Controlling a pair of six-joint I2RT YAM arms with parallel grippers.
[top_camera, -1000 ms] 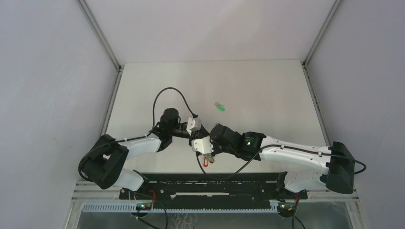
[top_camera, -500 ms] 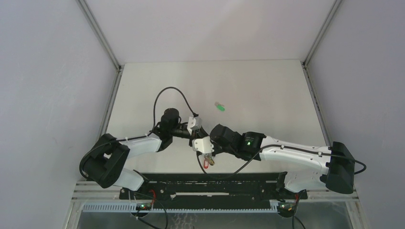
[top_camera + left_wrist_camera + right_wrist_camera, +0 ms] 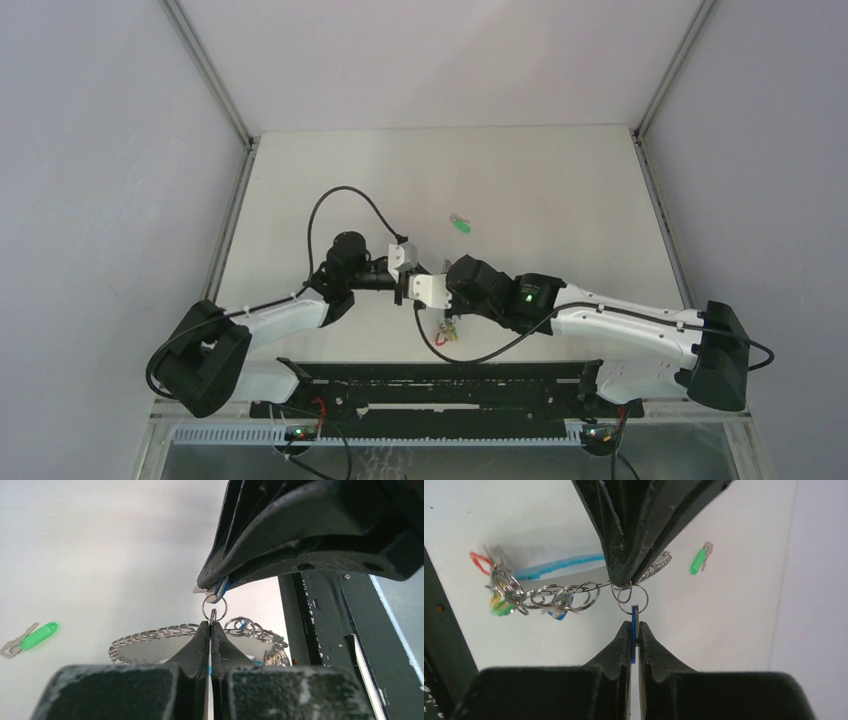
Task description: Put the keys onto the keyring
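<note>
My left gripper (image 3: 210, 624) is shut on the thin wire of the keyring (image 3: 150, 632), which carries several small silver rings. My right gripper (image 3: 634, 624) is shut on the blue key (image 3: 634, 614), held edge-on, and its small split ring (image 3: 631, 600) hangs right at the left fingertips (image 3: 616, 575). In the right wrist view the keyring's turquoise sleeve (image 3: 559, 566) and its red, yellow and green tags (image 3: 499, 600) trail to the left. From above, both grippers meet tip to tip (image 3: 415, 288) with the keyring (image 3: 447, 330) dangling below them. The green key (image 3: 460, 225) lies alone on the table.
The black rail with the arm bases (image 3: 440, 385) runs along the near edge, just in front of the dangling keyring. White enclosure walls with metal corner posts (image 3: 210, 75) bound the white table (image 3: 560, 190) on three sides.
The left jaws have closed onto the keyring wire. Both grippers have shifted slightly away from the near rail, and the dangling tags have swung a little to the right.
</note>
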